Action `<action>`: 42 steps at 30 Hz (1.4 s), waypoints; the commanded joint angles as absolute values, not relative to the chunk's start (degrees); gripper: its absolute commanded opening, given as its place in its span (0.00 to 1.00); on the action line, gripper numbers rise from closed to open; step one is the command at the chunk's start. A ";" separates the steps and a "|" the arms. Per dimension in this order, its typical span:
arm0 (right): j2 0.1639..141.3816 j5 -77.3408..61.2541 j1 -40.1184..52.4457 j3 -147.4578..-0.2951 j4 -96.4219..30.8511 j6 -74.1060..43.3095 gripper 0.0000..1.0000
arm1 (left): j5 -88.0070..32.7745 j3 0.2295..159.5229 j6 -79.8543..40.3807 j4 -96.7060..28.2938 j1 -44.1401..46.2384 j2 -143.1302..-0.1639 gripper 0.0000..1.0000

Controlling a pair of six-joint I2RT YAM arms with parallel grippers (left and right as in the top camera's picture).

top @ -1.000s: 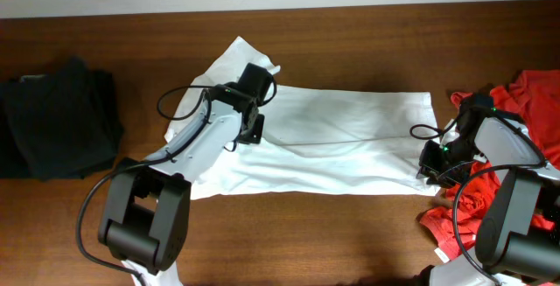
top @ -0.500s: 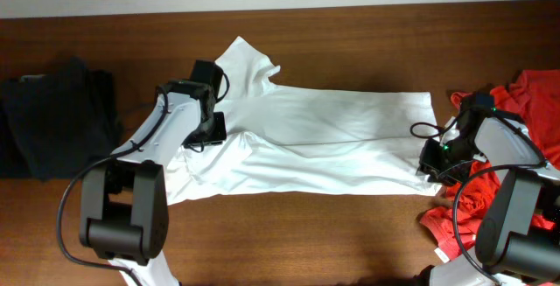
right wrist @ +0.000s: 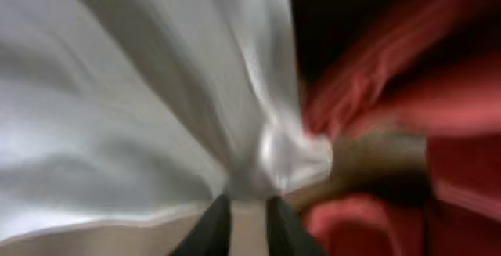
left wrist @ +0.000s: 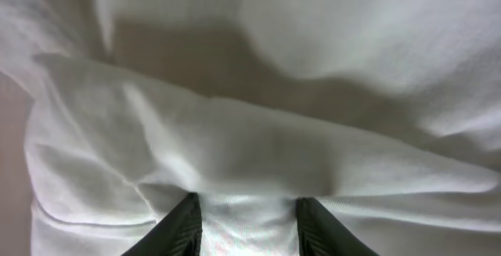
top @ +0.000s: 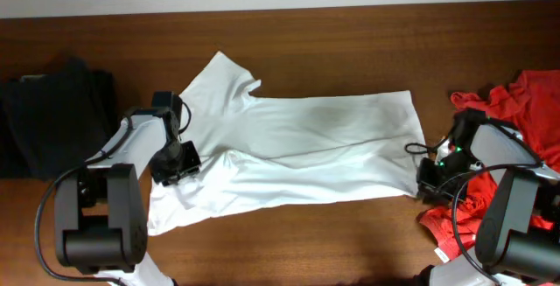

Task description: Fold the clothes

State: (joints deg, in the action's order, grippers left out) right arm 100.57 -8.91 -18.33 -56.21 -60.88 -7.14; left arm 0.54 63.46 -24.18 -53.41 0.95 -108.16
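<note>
A white shirt (top: 306,146) lies spread lengthwise across the brown table, one sleeve pointing to the back left. My left gripper (top: 175,160) is at the shirt's left end, part open over a bunched fold of the white cloth (left wrist: 249,217). My right gripper (top: 429,177) is at the shirt's right front corner, and its narrow jaws (right wrist: 244,223) are slightly open by that corner of the cloth (right wrist: 274,158). The shirt is wrinkled near the left gripper and fairly flat in the middle.
A pile of black clothes (top: 52,115) lies at the far left. A heap of red clothes (top: 516,111) lies at the far right, next to my right arm, and also shows in the right wrist view (right wrist: 391,91). The table's front edge is close below the shirt.
My left gripper has moved left and toward the front, dragging the shirt's left end with it. The whole shirt has shifted left. My right gripper has moved slightly toward the front.
</note>
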 commanded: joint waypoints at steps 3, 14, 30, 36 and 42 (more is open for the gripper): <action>99.72 -8.56 -18.00 -56.07 -62.87 -6.66 0.15 | 2.72 57.91 -25.08 -56.03 0.51 -111.00 0.38; 93.08 -9.32 -18.00 -60.31 -51.48 -5.96 0.49 | 2.72 58.65 -25.06 -52.07 0.58 -101.67 0.50; 103.04 -10.07 -17.96 -57.12 -51.31 -5.98 0.11 | 2.74 58.65 -25.04 -52.10 0.58 -101.67 0.57; 103.02 1.37 -18.24 -55.86 -56.05 -10.68 0.04 | 5.02 58.65 -24.82 -55.44 0.56 -101.67 0.57; 102.91 -5.06 -22.50 -56.42 -57.28 -8.95 0.17 | 7.44 58.70 -24.69 -58.59 0.58 -101.60 0.57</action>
